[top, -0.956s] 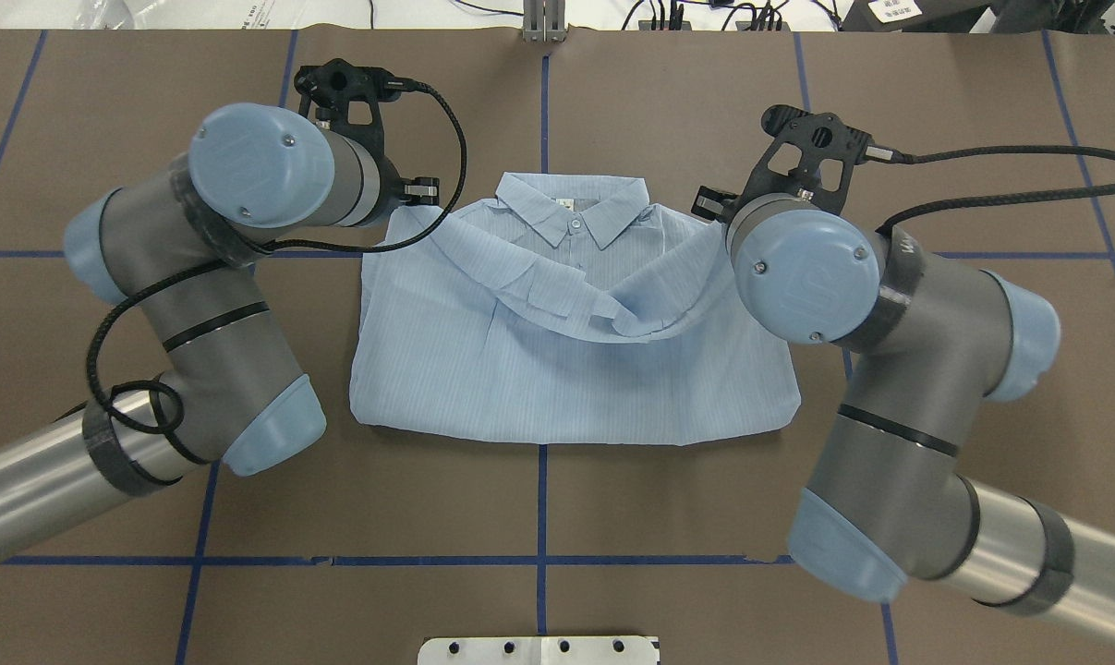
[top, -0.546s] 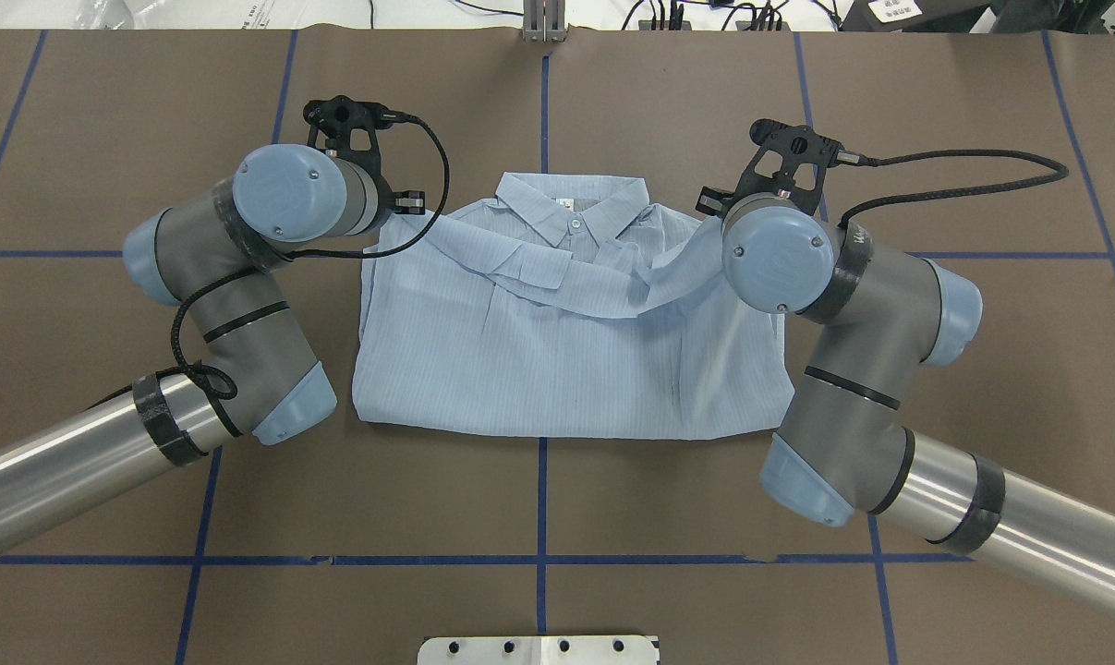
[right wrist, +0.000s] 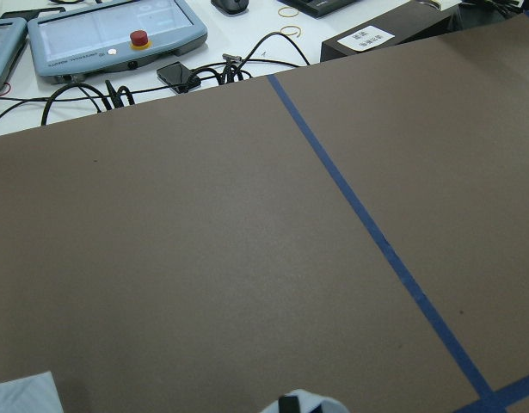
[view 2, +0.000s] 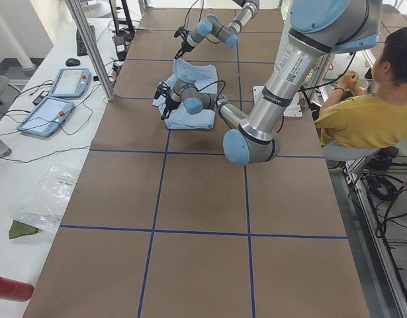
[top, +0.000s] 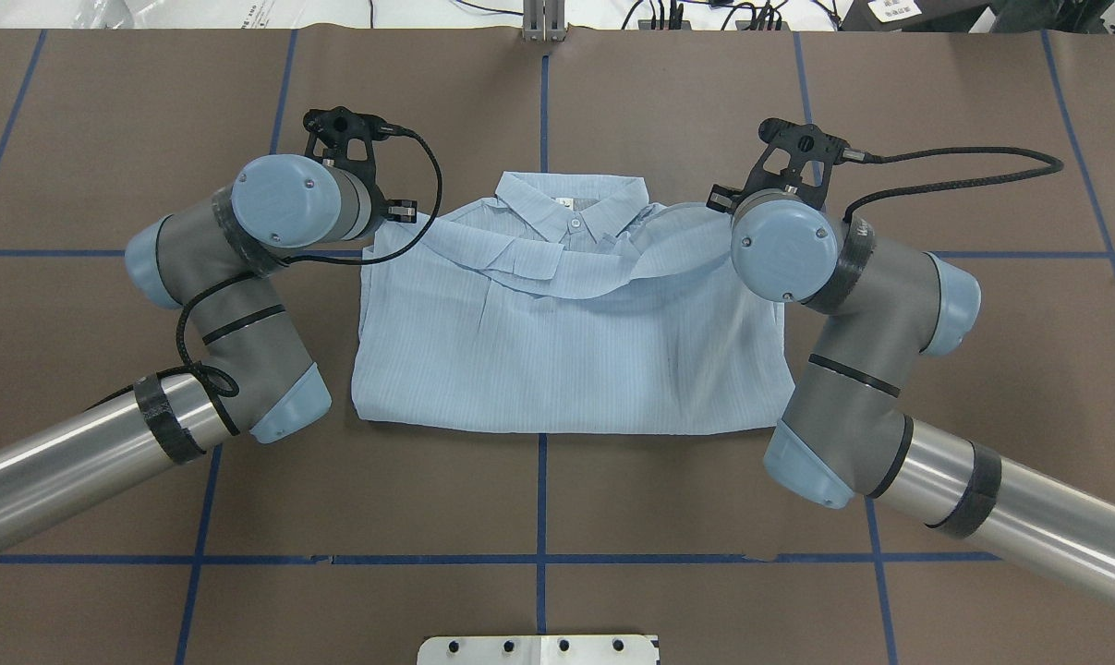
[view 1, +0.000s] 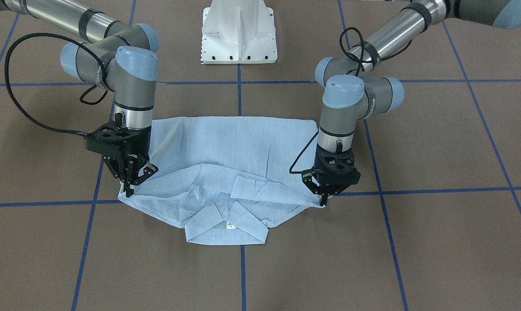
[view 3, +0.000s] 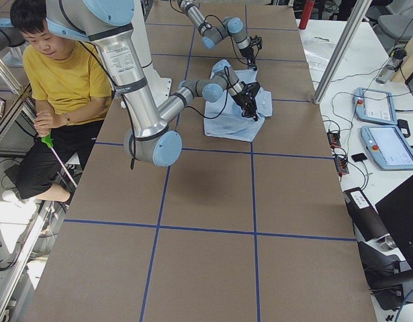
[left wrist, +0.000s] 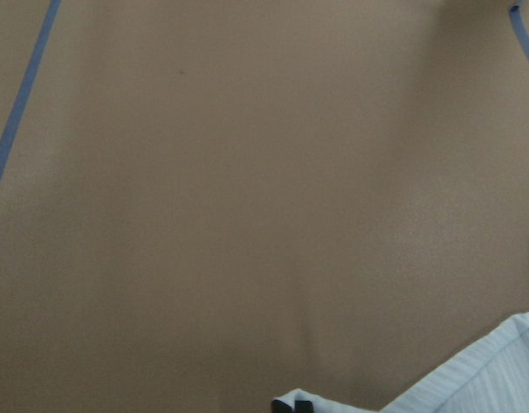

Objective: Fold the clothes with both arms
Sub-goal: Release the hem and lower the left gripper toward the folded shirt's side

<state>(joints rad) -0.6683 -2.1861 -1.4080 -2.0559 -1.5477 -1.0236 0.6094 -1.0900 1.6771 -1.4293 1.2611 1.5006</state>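
The light blue striped shirt (top: 557,360) lies folded on the brown table, collar (top: 571,208) at the far side. Its lower edge is folded up over the chest, just short of the collar. In the front-facing view my left gripper (view 1: 325,199) is shut on that folded edge at one shoulder corner of the shirt (view 1: 234,142). My right gripper (view 1: 129,189) is shut on the edge at the other corner. Both point down, close to the table. In the overhead view the wrists hide the fingertips. The left wrist view shows fingertips (left wrist: 292,405) with cloth between them, and the right wrist view fingertips (right wrist: 290,403) likewise.
The white pedestal base (view 1: 238,34) stands at the robot's side of the table. Blue tape lines (top: 540,499) cross the brown cover. An operator in yellow (view 2: 368,112) sits beside the table. Control tablets (view 3: 381,121) and cables lie on the white bench beyond the far edge.
Both arms have come down and carried the held shirt edge further toward the collar. The sagging fold between the grippers now lies flatter and closer to the collar.
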